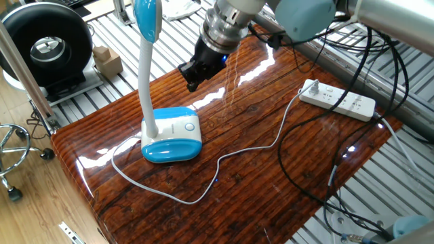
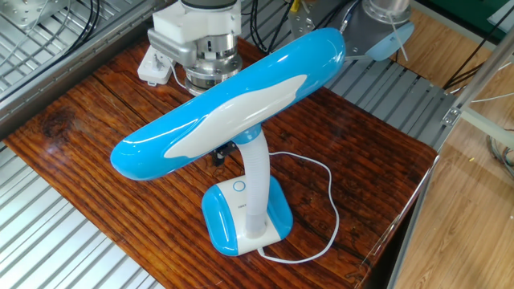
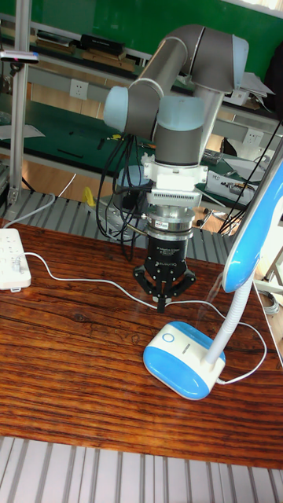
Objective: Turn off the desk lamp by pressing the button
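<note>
The desk lamp stands on the wooden table, with its white and blue base (image 1: 171, 137) (image 2: 241, 215) (image 3: 185, 358) near the left edge. Its blue head (image 2: 233, 100) hangs over the left end of the table. The button (image 1: 189, 127) (image 2: 239, 187) (image 3: 167, 339), ringed in blue, sits on the base's white top. My gripper (image 1: 190, 83) (image 3: 163, 307) hovers a little above and behind the button, pointing down, with its fingertips touching each other and nothing between them. In the other fixed view the lamp head hides most of the gripper (image 2: 218, 155).
A white power strip (image 1: 337, 99) (image 3: 11, 258) lies at the table's far side, and the lamp's white cord (image 1: 237, 152) snakes to it across the wood. Black cables (image 1: 319, 129) hang over the right end. A black round device (image 1: 44, 44) and a small box (image 1: 107, 59) sit off the table.
</note>
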